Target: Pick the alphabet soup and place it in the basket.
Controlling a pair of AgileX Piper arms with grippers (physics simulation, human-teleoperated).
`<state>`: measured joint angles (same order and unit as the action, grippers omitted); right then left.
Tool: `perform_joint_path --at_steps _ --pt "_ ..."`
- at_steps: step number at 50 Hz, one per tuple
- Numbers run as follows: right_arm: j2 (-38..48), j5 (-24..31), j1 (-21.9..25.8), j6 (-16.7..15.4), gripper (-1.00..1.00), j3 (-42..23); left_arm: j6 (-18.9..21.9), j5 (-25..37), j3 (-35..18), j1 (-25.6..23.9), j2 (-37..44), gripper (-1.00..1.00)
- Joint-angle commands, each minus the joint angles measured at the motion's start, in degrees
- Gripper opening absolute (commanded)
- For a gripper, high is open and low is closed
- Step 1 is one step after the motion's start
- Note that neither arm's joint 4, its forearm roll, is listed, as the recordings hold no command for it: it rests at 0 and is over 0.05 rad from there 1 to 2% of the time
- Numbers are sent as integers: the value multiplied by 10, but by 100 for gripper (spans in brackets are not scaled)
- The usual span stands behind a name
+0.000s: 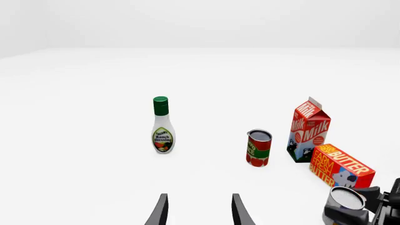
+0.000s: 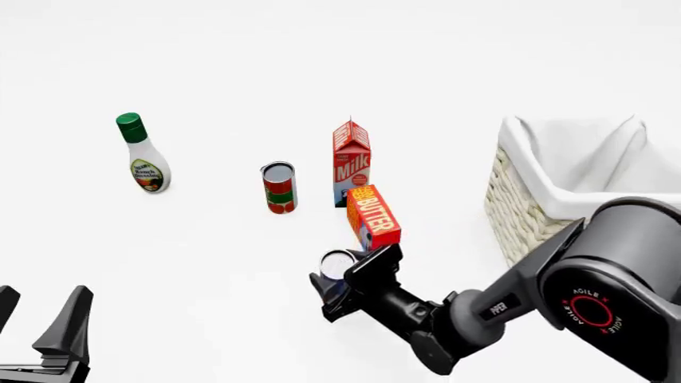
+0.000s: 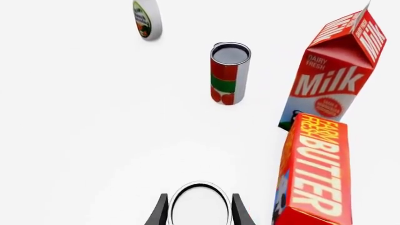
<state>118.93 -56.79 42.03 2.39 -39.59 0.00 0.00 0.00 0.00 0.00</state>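
Alphabet soup point(image 3: 198, 206) | between right end effector point(image 3: 197, 213) fingers | upright

The renders were bright and evenly lit, the white table point(image 2: 213, 263) nearly blown out and merging with the backdrop, with no clear direction to the light. Shadows were very faint, only a soft grey patch under the soup can point(image 3: 200, 204) in the right wrist view. Everything was sharp, without blur or glare, though the milk carton point(image 3: 334, 70) leaned outward near that view's edge.
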Motion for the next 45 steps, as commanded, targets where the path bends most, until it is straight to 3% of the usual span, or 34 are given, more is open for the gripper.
perform_joint_path --at_steps 1,24,25,45 --pt "19 -1 -1 1 100 -10 0 0 0 0 0 100" --pt "39 2 2 1 100 -22 0 0 0 0 0 100" --pt "39 2 2 1 -100 -22 0 0 0 0 0 100" --pt "30 -1 5 2 -100 -15 0 0 0 0 0 100"
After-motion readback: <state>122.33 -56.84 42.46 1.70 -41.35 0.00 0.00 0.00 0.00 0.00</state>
